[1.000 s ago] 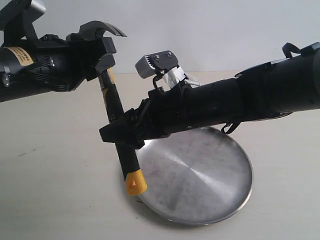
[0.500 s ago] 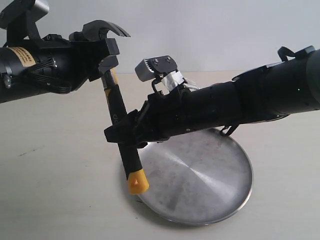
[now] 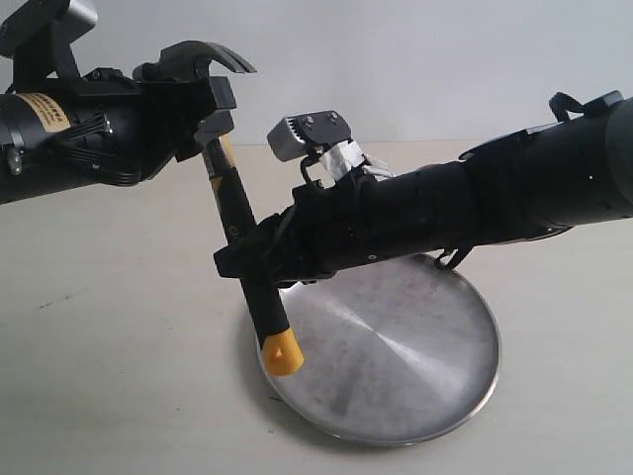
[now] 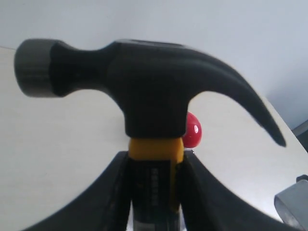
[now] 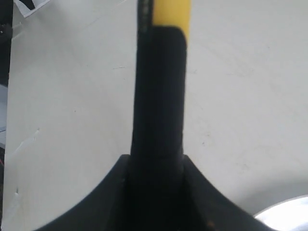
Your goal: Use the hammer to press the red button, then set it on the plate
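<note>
The hammer (image 3: 229, 203) hangs tilted in the air, dark head up and yellow end (image 3: 282, 353) down over the left rim of the silver plate (image 3: 415, 356). Just under the head, my left gripper (image 3: 210, 124) is shut on the yellow band of the handle (image 4: 155, 154). Lower down, my right gripper (image 3: 242, 259) is shut on the black mid-handle (image 5: 159, 96). The red button (image 4: 192, 131) shows only in the left wrist view, on the table behind the hammer head (image 4: 144, 82). The exterior view hides it.
The right arm (image 3: 475, 208) stretches from the right across the far part of the plate, with its grey wrist camera (image 3: 309, 129) on top. Pale table (image 3: 109, 336) lies to the left and front. A sliver of the plate's rim (image 5: 288, 214) shows in the right wrist view.
The hammer's yellow end has swung right, from beside the plate to over its left rim. My right gripper closed on the handle. The left gripper stayed in place.
</note>
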{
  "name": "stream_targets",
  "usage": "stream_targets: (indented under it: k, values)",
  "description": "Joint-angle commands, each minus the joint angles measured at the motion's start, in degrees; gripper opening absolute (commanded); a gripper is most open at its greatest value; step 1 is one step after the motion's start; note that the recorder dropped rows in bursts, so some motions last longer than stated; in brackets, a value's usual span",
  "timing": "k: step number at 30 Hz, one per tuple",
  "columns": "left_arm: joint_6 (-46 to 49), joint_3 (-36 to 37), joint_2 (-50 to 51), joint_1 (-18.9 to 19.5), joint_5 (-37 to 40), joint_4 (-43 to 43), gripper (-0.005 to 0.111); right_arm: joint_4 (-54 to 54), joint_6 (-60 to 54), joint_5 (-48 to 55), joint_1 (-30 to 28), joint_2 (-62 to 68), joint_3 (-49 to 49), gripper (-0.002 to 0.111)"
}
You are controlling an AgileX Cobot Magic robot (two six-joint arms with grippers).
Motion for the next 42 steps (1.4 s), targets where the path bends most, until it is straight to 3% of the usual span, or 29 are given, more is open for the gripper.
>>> stream_targets:
  k: [1, 3, 6, 8, 13, 17, 23, 32, 34, 38, 41, 42]
  values:
    - [3.04, -1.13, -1.03, -0.21, -2.13, 1.41, 0.001, 0.25, -0.25, 0.57, 0.17, 0.01, -0.47, 0.0]
    - [4.09, -1.13, -1.03, -0.21, -1.58, 1.41, 0.008, 0.25, -0.25, 0.57, 0.17, 0.01, -0.47, 0.0]
    - [4.09, -1.13, -1.03, -0.21, -1.3, 1.41, 0.041, 0.25, 1.13, 0.57, 0.17, 0.01, -0.47, 0.0]
    - [4.09, -1.13, -1.03, -0.21, -1.3, 1.41, 0.051, 0.25, 3.74, 0.57, 0.17, 0.01, -0.47, 0.0]
    - [5.48, -1.13, -1.03, -0.21, 2.3, 1.41, 0.051, 0.25, 5.18, -0.35, 0.17, -2.25, -0.47, 0.0]
    - [11.74, -1.13, -1.67, -0.21, 7.6, 1.41, 0.051, 0.25, 10.73, -19.63, 0.17, -6.89, -0.47, 0.0]
    - [17.71, -0.48, -6.8, -0.21, 12.63, 1.41, 0.051, 0.25, 11.75, -39.03, 0.17, -13.5, -0.47, 0.0]
    - [27.3, 9.95, -15.95, -0.09, 11.73, 1.55, 0.05, 0.25, 7.76, -51.0, 0.17, -25.39, 0.34, 0.0]
    - [27.29, 13.48, -18.65, 0.19, 9.92, 1.55, 0.043, 0.25, 4.23, -55.25, 0.17, -27.75, 1.17, 0.0]
    - [26.69, 20.21, -23.99, 2.26, 6.81, 1.43, 0.02, 0.25, 0.86, -63.04, 0.17, -31.08, 3.95, 0.0]
    - [26.38, 25.02, -27.37, 3.92, 6.78, 0.14, 0.002, 0.25, 0.86, -63.04, 0.17, -32.5, 8.03, 0.0]
    - [26.38, 26.6, -28.44, 4.47, 6.16, 0.12, 0.0, 0.25, 0.98, -63.03, 0.17, -32.5, 9.19, 0.0]
